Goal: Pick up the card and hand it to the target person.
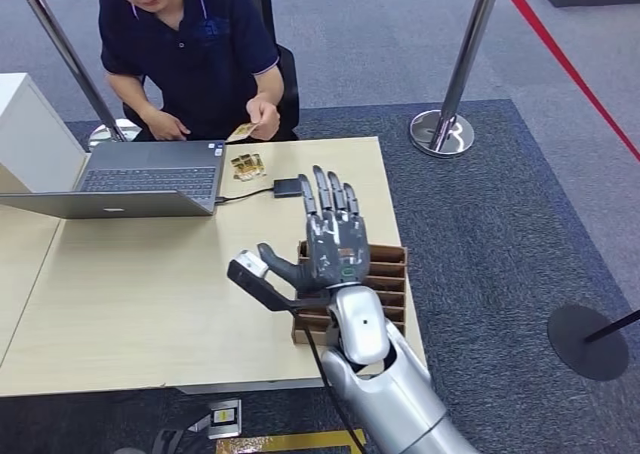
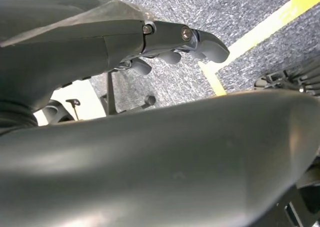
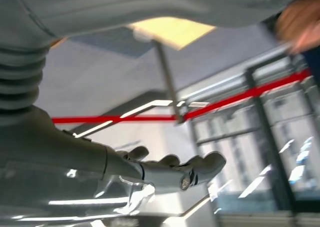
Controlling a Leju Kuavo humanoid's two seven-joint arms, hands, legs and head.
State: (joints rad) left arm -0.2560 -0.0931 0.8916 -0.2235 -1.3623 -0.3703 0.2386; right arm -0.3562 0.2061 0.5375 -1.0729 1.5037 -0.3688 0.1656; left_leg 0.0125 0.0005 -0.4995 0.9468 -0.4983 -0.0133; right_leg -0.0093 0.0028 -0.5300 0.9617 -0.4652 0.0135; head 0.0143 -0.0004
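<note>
The card (image 1: 243, 131) is a small yellowish slip pinched in the person's hand (image 1: 260, 114) at the far edge of the desk (image 1: 136, 294), above a few more cards (image 1: 247, 166) lying flat on the desktop just beside the open laptop (image 1: 143, 179). The person (image 1: 189, 44) sits behind the desk in a dark polo shirt, the other hand resting near the laptop's far corner. A small black box (image 1: 288, 187) lies between the loose cards and the robot's hand, with a thin cable running from it toward the laptop.

The right hand (image 1: 332, 239) is raised over the desk with its back to the head camera, fingers spread wide and straight, thumb out to the side, holding nothing. Beneath it stands a brown slotted card holder (image 1: 389, 274) at the near right corner of the desk.

The head view shows the grey carpet, a chrome stanchion (image 1: 453, 94) and red belts behind. The right wrist view, blurred, shows the right hand's fingers (image 3: 181, 169) extended with nothing in them, a red belt, and a blurred hand of the person at the corner. The left wrist view shows the left hand (image 2: 177, 44) hanging over carpet and a yellow floor line (image 2: 264, 32), fingers loosely extended and holding nothing.
</note>
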